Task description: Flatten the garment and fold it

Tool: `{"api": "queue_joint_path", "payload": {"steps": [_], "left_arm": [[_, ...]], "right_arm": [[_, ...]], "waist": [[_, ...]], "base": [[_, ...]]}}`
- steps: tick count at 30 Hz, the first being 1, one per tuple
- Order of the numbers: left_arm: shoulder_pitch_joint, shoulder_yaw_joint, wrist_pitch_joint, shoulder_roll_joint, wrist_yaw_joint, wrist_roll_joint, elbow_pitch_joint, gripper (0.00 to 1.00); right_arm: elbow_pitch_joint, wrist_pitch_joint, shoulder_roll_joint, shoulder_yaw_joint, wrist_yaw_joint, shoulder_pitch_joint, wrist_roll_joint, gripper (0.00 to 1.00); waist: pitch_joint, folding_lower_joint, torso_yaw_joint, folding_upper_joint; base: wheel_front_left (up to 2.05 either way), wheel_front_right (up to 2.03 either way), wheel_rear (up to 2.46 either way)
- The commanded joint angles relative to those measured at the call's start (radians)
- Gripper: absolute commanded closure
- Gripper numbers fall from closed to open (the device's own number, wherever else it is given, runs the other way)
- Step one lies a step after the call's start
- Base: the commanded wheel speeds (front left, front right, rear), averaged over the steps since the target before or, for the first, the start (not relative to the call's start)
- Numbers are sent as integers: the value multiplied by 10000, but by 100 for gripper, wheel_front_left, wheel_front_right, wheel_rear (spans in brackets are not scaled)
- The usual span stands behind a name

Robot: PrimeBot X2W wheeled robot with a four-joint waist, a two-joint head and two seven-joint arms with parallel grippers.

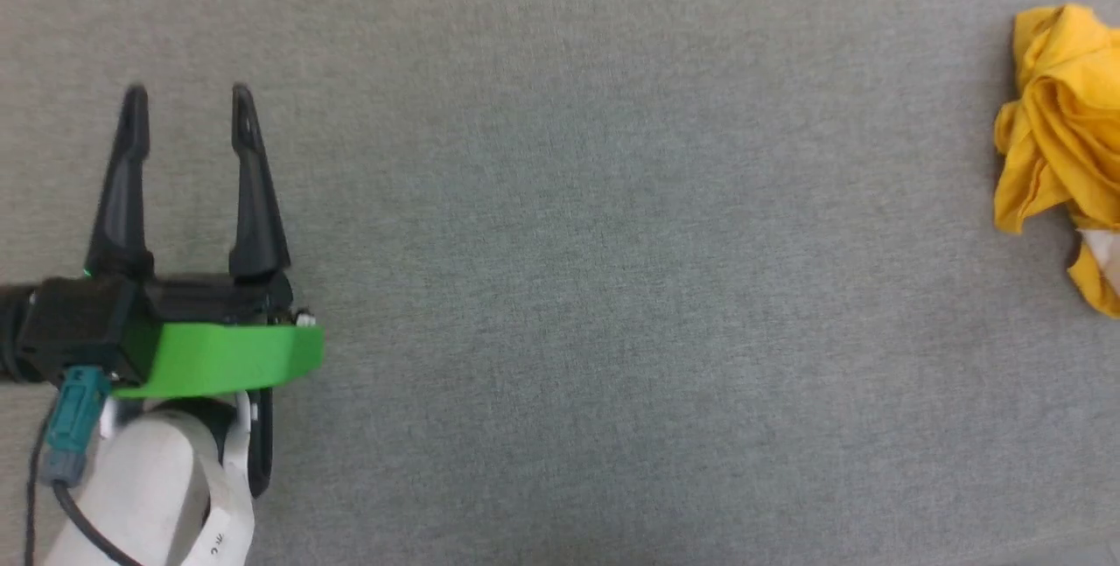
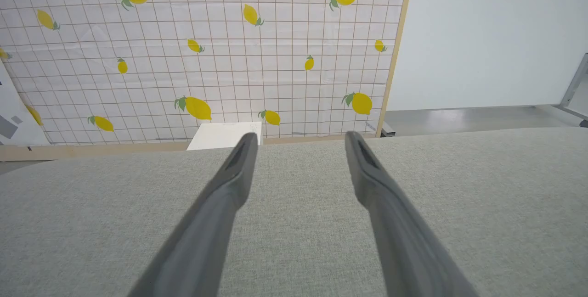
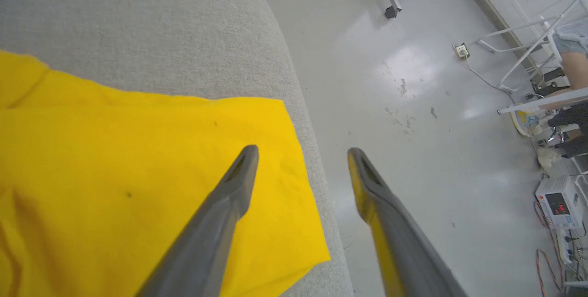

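The garment (image 1: 1063, 137) is a bright yellow shirt lying crumpled at the far right edge of the grey table in the head view, partly cut off by the frame. In the right wrist view a flat yellow part of the garment (image 3: 138, 173) lies on the table's rounded corner. My right gripper (image 3: 301, 152) hangs open above that cloth's edge, one finger over the fabric, the other over the floor, nothing between them. My left gripper (image 1: 188, 98) stands open and empty over bare table at the left, far from the garment; the left wrist view also shows my left gripper (image 2: 301, 137).
The grey fabric-covered table (image 1: 569, 286) spreads between gripper and garment. Its rounded edge (image 3: 303, 104) drops to a glossy floor (image 3: 413, 81) with a cart leg, cables and equipment at the right. A lemon-print tiled panel (image 2: 206, 53) stands beyond the table's far edge.
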Motion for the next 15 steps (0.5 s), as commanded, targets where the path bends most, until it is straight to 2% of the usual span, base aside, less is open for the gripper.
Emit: {"api": "queue_joint_path", "payload": {"steps": [1,9,15], "left_arm": [[230,20,-108,-74,43,-161,157,0],[1320,-123,-373,-479,-23,-696,985,0],[2111,-144,-387,-549,-81,-1068,1306,0]], "right_arm": [[-174,12,230,113,-17,304,137,0],[-1785,-81,1560,641,-17,2011,840,0],[-3740,-134,2889,977,-17,3654,1119,0]], "waist": [[-990,-1,237,-1],[-2992,-1,790,-1],[-4055,-1,1228,-1]], "base": [[0,0,0],[0,0,0],[0,0,0]]}}
